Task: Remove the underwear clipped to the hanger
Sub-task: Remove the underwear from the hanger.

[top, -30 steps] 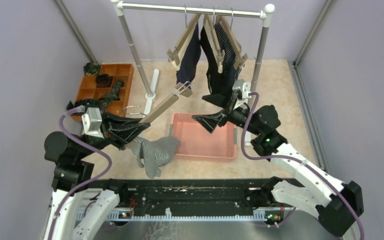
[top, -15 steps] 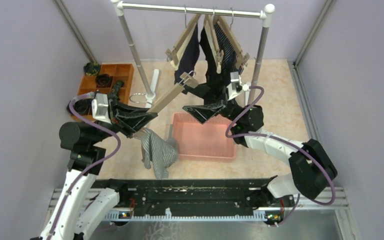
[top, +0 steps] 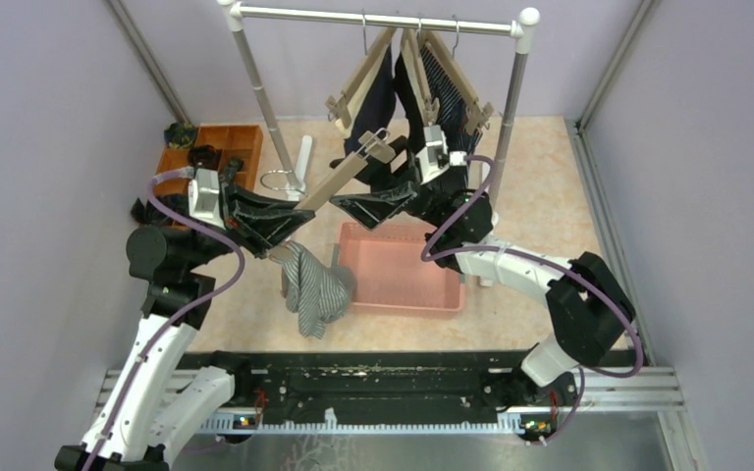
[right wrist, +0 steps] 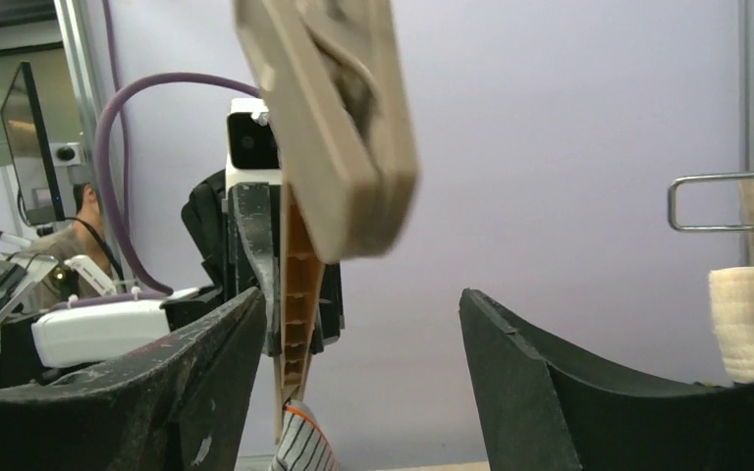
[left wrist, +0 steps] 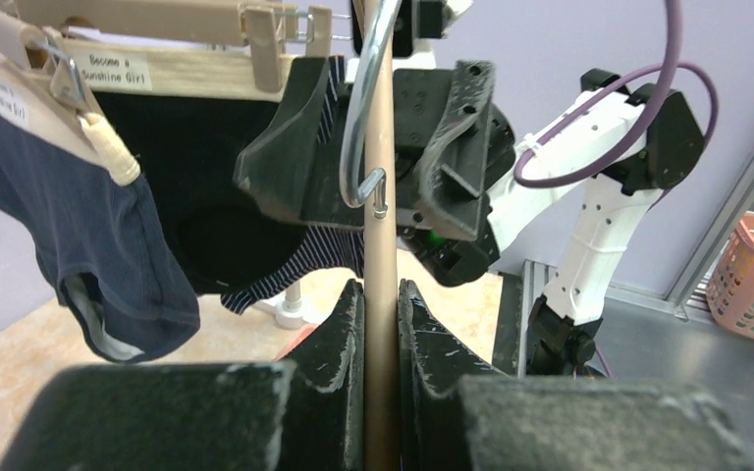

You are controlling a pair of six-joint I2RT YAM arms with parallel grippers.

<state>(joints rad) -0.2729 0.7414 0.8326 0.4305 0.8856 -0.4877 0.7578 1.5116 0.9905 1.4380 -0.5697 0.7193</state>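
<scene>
Closing in, right gripper [right wrist: 363, 324] gapes around the top clip of the raised hanger [top: 339, 186] | left gripper [left wrist: 378, 294] clamps its bar | striped underwear [top: 312, 285] hangs from its lower end beside basket [top: 407, 280] | release looks next.

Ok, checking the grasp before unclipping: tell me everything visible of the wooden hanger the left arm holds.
A pale wooden clip hanger with a metal wire hook, off the rail and tilted, one end raised toward the rail. The left tool is shut on its bar. The grey-white striped boxer shorts hang from its lower end. Its raised clip end sits inside the open right tool; no contact shows.
</scene>
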